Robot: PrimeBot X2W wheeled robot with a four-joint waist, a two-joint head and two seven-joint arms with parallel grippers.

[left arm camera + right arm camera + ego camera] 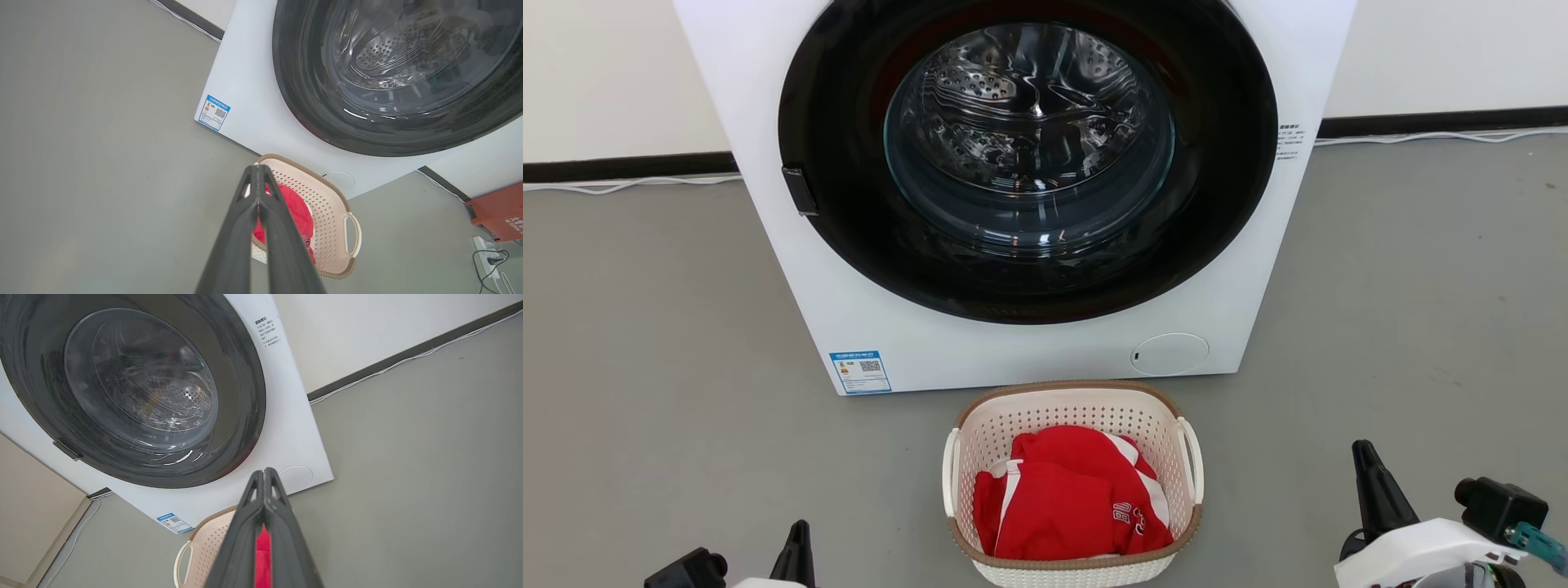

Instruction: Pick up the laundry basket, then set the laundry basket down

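Clothing, red with white stripes, lies heaped in the laundry basket, a cream perforated tub with a brown woven-look rim and a white loop handle on each side. The basket stands upright on the grey floor, just in front of the white washing machine. It is below the machine's round black door and to the right of the blue label at its lower corner. In the head view the basket lies between the two hands, apart from both. The left hand has its two dark fingers pressed together at the tips, holding nothing. The right hand is likewise closed and empty, and its fingers cover part of the basket in its wrist view. An orange-red box sits by the wall beside the machine.
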